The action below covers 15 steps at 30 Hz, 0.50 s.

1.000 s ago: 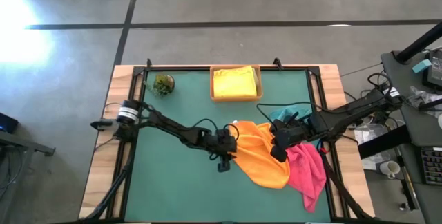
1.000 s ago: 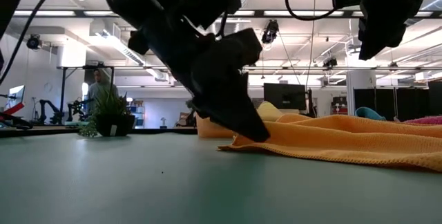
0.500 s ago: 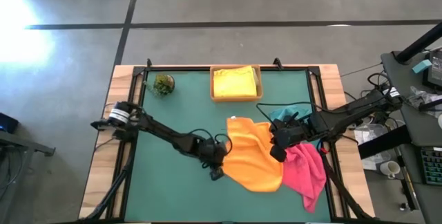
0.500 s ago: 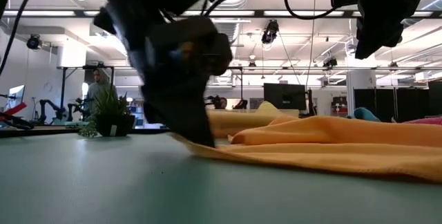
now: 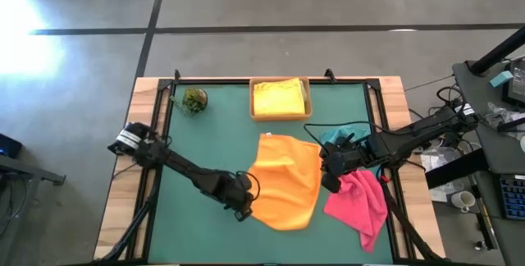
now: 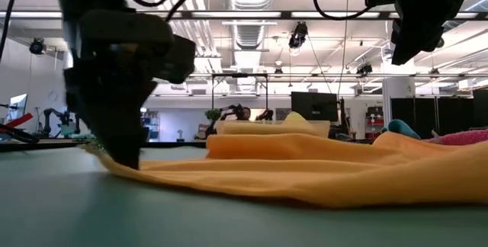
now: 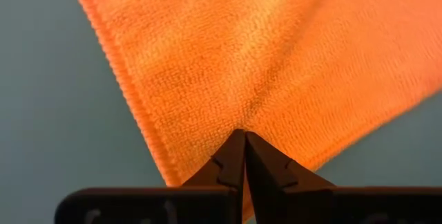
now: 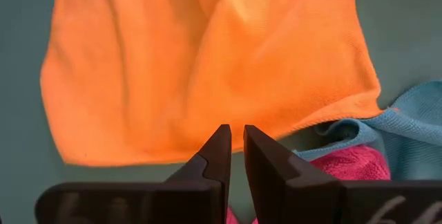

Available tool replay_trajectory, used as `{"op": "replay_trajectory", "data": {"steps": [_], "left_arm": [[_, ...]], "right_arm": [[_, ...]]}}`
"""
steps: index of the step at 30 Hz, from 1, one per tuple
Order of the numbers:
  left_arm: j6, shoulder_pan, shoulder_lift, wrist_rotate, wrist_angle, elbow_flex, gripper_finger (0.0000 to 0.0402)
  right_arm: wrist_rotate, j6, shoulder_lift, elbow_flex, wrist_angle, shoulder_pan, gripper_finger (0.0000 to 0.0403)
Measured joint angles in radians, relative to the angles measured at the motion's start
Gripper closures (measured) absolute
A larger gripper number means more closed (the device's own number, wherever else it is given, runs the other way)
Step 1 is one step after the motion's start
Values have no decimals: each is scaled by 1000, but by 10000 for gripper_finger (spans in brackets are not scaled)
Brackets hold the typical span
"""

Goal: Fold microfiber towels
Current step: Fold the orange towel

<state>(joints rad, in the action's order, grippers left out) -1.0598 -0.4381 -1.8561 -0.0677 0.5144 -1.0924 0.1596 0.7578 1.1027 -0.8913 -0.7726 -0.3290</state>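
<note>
1. Orange cloth (image 5: 283, 180) now lies spread near the middle of the green bench (image 5: 205, 151), far flatter than the bunched heap of a second ago.
2. The left gripper (image 5: 244, 209) has closed its jaws on the cloth's near-left corner and dragged it outward toward the bench's front.
3. The right gripper (image 5: 328, 176) hangs above the cloth's right edge, jaws narrow, holding nothing.
4. A pink cloth (image 5: 357, 204) and a teal one (image 5: 344, 133) sit bunched at the right; a yellow cloth (image 5: 279, 98) rests in the tray (image 5: 253, 102).
5. Flattening looks nearly finished, so folding the orange cloth probably comes next.
</note>
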Motion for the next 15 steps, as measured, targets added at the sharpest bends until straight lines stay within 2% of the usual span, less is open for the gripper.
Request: {"op": "replay_trajectory", "data": {"steps": [5, 15], "left_arm": [[-144, -44, -1, -3, 75, 1, 401], [-296, -116, 31, 23, 116, -27, 402]], "right_arm": [[-3, -1, 0, 0, 1, 0, 371], [-49, -12, 0, 3, 1, -1, 371]]}}
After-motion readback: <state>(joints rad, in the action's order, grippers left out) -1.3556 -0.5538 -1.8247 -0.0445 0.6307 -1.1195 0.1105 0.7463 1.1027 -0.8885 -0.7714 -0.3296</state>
